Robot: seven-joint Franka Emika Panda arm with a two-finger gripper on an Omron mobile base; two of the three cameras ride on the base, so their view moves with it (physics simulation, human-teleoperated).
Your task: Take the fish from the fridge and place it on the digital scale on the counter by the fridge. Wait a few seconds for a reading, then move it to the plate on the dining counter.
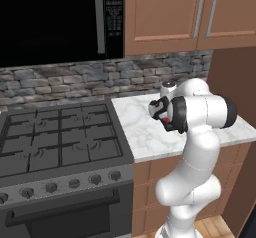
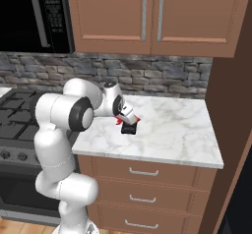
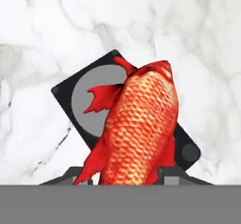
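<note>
The left base view looks from behind the arm, forward and down, at the stove (image 1: 60, 132) and the counter (image 1: 140, 127); the arm rises at 5 o'clock. The right base view looks at the same counter (image 2: 172, 125) from the other side, with the arm at 7 o'clock and the drawers (image 2: 147, 171) below. Both views share the stone backsplash (image 2: 147, 73) and the upper cabinets (image 2: 147, 16). The hand view is very near and looks down on the digital scale (image 3: 70, 93), with the fish (image 3: 141, 124) rising from 6 o'clock.

Kitchen, gas stove (image 1: 60, 134), marble counter (image 2: 172, 125), wooden cabinets (image 2: 147, 14)
</note>
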